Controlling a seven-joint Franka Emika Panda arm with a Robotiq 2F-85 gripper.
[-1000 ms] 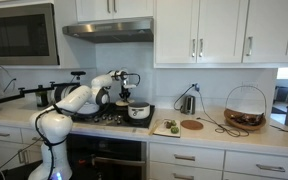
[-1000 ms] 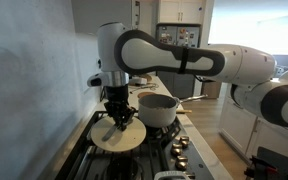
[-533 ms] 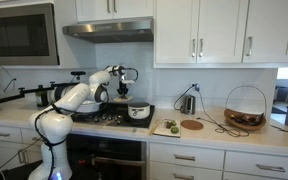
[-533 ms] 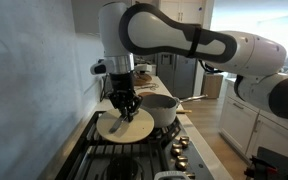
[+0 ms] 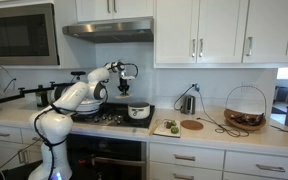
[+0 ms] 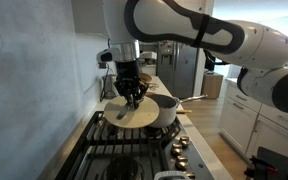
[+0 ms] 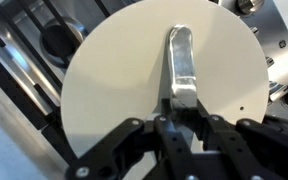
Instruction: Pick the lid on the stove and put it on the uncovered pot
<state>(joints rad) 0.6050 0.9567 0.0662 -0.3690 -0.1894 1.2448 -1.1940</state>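
My gripper (image 6: 132, 97) is shut on the metal strap handle of the lid (image 6: 134, 117), a wide flat cream disc. It holds the lid in the air above the black stove (image 6: 104, 155). In the wrist view the lid (image 7: 114, 80) fills the frame, with the jaws (image 7: 181, 105) clamped on the handle's near end. The uncovered pot (image 6: 165, 108), cream-white, stands on the stove just beyond the lid, and the lid's edge hides part of it. In an exterior view the gripper (image 5: 123, 88) hangs up and to the left of the pot (image 5: 139, 111) on the stove (image 5: 109, 118).
A range hood (image 5: 107, 30) hangs above the stove. A plain wall (image 6: 34, 90) stands close beside the stove. Stove knobs (image 6: 179, 150) line the front. On the counter are a board with limes (image 5: 167, 127), an electric kettle (image 5: 187, 103) and a basket (image 5: 245, 110).
My gripper has risen from low over the stove, carrying the lid up with it.
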